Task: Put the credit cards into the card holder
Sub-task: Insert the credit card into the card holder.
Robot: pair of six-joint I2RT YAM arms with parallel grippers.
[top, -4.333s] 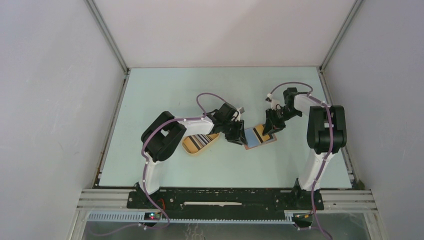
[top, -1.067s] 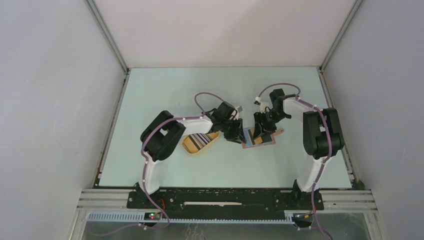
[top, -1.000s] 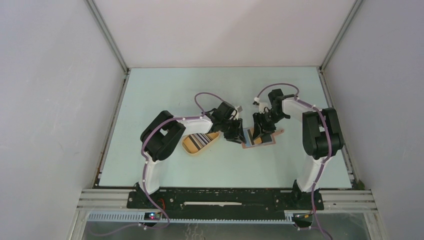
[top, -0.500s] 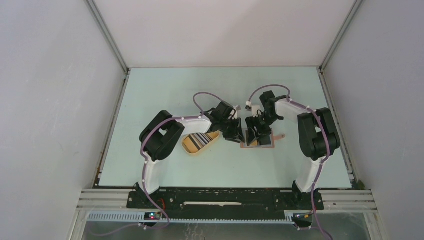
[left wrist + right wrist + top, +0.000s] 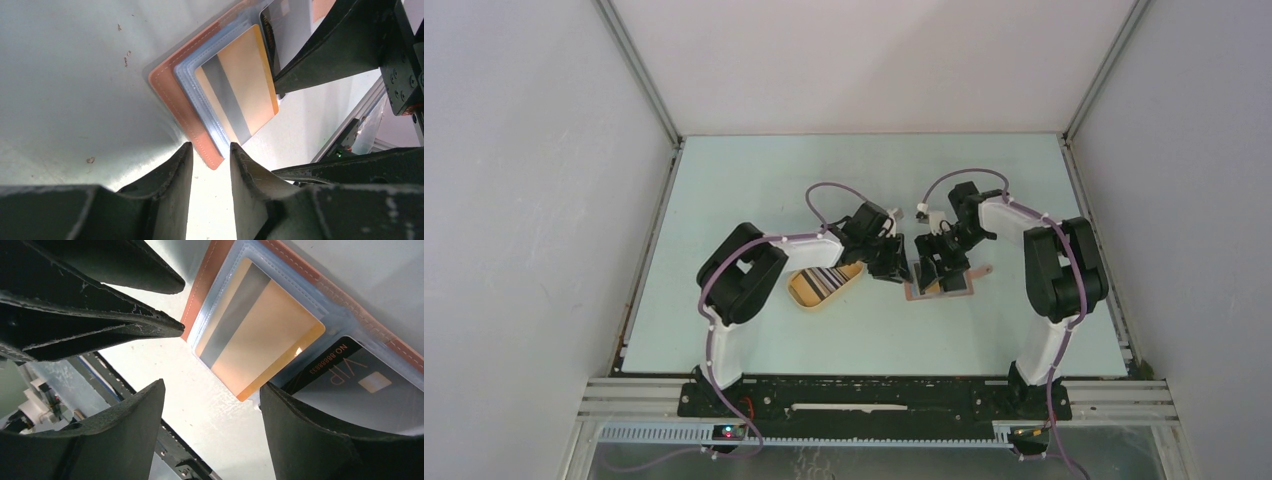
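Note:
The reddish-brown card holder [image 5: 955, 291] lies open and flat on the table. A gold credit card [image 5: 255, 335] with a grey stripe sits in its clear pocket, one corner poking past the edge. A black VIP card [image 5: 350, 375] fills the neighbouring pocket. My right gripper [image 5: 212, 400] hangs wide open just over the gold card's corner, holding nothing. My left gripper [image 5: 210, 155] stands narrowly open at the holder's [image 5: 185, 105] corner, which lies between the fingertips [image 5: 185, 162] with a gap on each side. More credit cards [image 5: 827, 280] lie as a striped stack to the left.
The striped stack rests in a yellow oval tray [image 5: 804, 295] left of the holder, under the left forearm. The holder's snap tab [image 5: 985, 270] points right. Both grippers crowd the holder's left half, a finger's width apart. Grey walls enclose the table.
My right gripper has slid left over the holder and spread its jaws wide, leaving the gold card in the pocket. The left gripper has stayed at the holder's corner.

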